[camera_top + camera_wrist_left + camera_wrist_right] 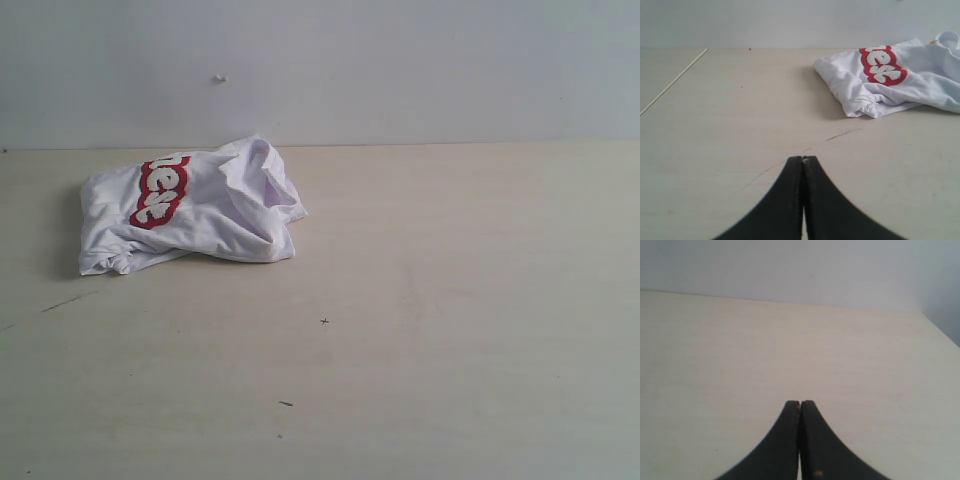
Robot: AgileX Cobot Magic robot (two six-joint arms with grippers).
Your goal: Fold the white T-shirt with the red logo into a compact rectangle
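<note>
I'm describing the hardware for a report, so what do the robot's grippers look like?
Both the left gripper and the right gripper have matte black fingers that taper from a broad, flared base to narrow tips. The right one carries a few small tan specks. No cables, markings or arm links show.

Left gripper [803, 159] fingertips pressed together, nothing held, above table [730, 125]. T-shirt [920, 85] crumpled on table, well apart from gripper. Logo [881, 65] facing up, partly shown. Thin dark scratch [842, 134] between gripper and T-shirt.
</note>
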